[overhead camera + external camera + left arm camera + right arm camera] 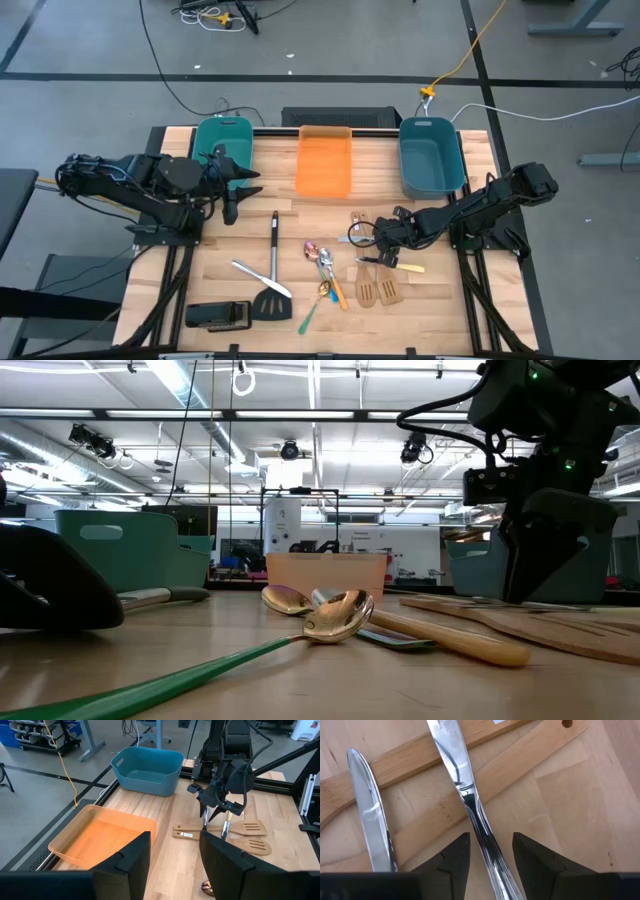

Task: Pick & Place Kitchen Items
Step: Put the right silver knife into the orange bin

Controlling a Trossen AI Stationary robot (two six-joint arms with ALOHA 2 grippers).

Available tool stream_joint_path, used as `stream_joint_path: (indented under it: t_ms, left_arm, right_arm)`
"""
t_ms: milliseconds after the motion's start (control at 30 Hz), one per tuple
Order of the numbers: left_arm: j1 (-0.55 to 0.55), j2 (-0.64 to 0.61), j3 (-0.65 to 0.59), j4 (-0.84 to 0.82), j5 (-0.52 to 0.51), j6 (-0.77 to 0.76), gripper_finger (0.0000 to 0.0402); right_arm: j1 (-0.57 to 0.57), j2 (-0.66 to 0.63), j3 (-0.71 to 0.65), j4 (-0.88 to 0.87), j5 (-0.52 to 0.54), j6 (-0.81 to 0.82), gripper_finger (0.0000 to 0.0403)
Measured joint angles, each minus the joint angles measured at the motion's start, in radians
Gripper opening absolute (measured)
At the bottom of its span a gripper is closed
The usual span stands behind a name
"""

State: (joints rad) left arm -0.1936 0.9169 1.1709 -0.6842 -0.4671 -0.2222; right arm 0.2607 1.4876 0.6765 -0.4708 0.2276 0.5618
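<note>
Silver knife (470, 800) lay across two wooden spatulas (485, 785), its handle between the spread, empty fingers of the right gripper (491, 851); left gripper (172, 855) hovered released, well apart.

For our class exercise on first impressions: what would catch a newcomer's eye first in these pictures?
The bright orange bin at the table's far edge, between two teal bins, stands out first. Next comes the scatter of spoons and wooden spatulas on the near side, with the right pincer open over a silver knife.
</note>
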Motion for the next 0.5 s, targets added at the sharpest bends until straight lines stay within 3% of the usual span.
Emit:
stream_joint_path:
  t_ms: [500]
  left_arm:
    - [0.0, 0.0, 0.0, 0.0, 0.0, 0.0, 0.0177]
  right_arm:
    - [0.0, -0.004, -0.111, 0.14, -0.002, 0.021, 0.0159]
